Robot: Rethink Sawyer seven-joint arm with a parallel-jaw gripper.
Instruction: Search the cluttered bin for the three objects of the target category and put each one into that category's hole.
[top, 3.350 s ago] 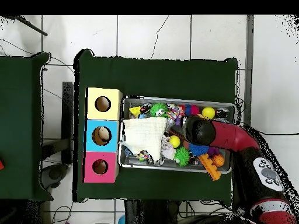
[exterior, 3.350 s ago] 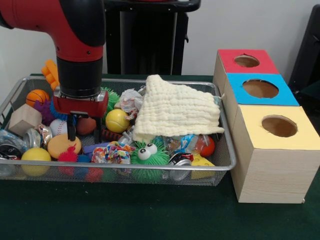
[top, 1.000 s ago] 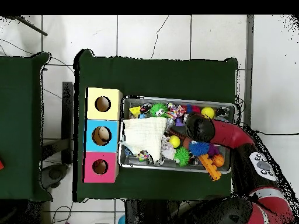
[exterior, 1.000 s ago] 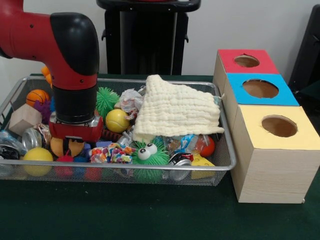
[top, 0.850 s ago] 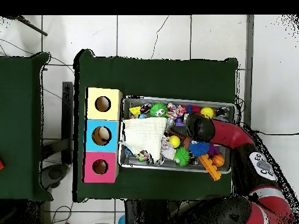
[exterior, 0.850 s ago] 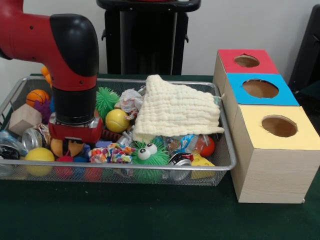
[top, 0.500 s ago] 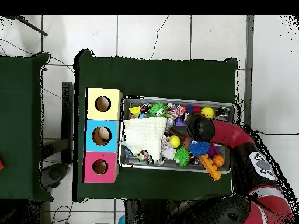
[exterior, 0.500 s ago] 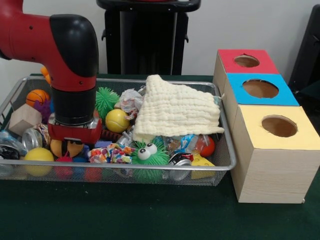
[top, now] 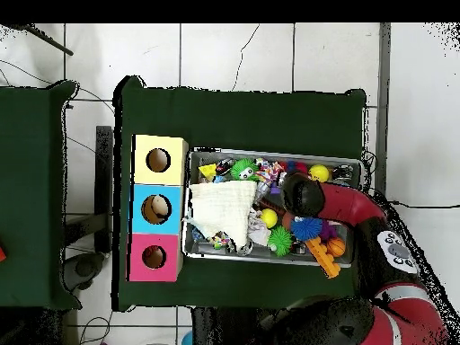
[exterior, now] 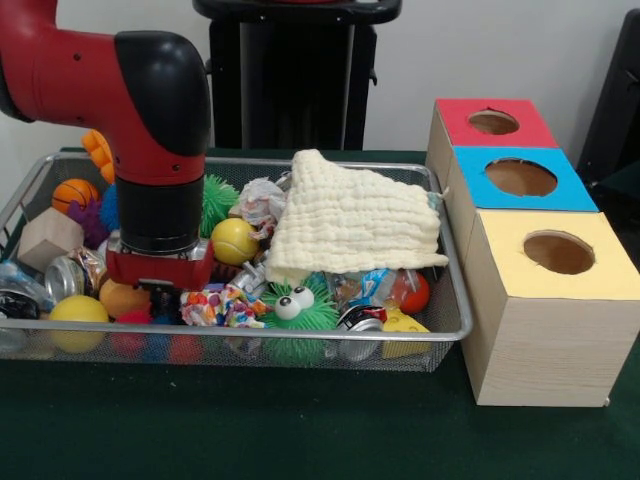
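Note:
A wire mesh bin holds a jumble of toys. Among them are a yellow tennis ball, a small basketball, an orange ball, a yellow ball and a red ball. My gripper is pushed down into the clutter at the bin's left part, between the orange ball and a multicoloured toy; its tips are buried. In the overhead view the arm's wrist covers the gripper. Three boxes with holes stand beside the bin: red, blue, yellow.
A cream cloth drapes over the bin's right half and hides what lies under it. A green furry toy with eyes, a wooden block, crushed cans and a green spiky ball crowd the gripper.
Since 3.4 s ago the arm has sunk lower into the bin. In the last second it has shifted slightly right in the front view, uncovering the orange ball.

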